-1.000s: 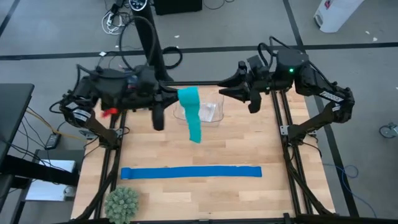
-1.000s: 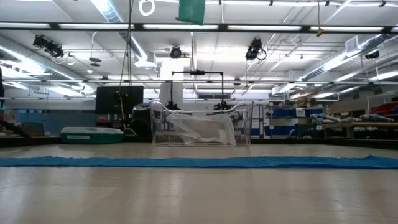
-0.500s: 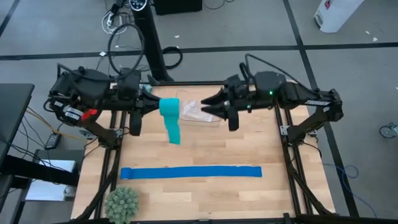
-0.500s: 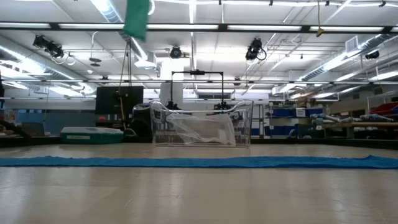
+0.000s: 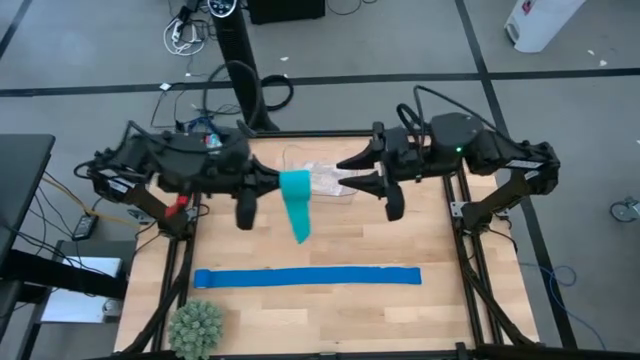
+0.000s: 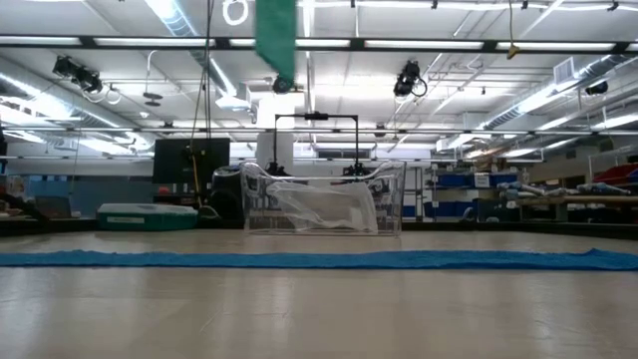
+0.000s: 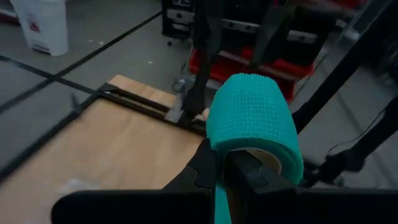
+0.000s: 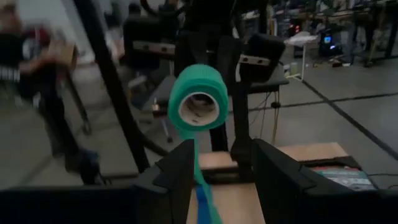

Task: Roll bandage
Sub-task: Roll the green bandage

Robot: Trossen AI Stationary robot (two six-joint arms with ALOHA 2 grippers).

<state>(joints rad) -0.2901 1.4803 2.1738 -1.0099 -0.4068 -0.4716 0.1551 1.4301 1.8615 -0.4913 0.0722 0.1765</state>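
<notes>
The bandage is a teal roll (image 5: 292,183) with a loose tail (image 5: 300,222) hanging below it, high above the table's far middle. My left gripper (image 5: 274,184) reaches in from the left and is shut on the roll (image 7: 252,118). My right gripper (image 5: 346,172) points level at the roll from the right, open. Its two fingers (image 8: 180,171) stand short of the roll's end (image 8: 198,107) and touch nothing. In the low view only the tail's lower end (image 6: 276,35) shows. My left gripper holds the roll's wall at its lower side (image 7: 231,148), seemingly with one finger (image 7: 247,171) in the hollow core and the other (image 7: 202,169) outside. The fingers come level from the table's left, along the roll's axis. The roll is lifted clear; its tail (image 7: 219,202) hangs slack.
A royal-blue strip (image 5: 307,277) lies flat along the table's near half. A clear plastic container (image 5: 330,182) stands at the far middle, below the grippers. A spiky green plant (image 5: 195,326) sits at the near left corner.
My left gripper swung the roll toward the table's left, then back right, ending a little nearer the near edge and lower; the tail swayed with it. My right gripper has gone toward the table's left and near edge, closing on the roll, and stayed open.
</notes>
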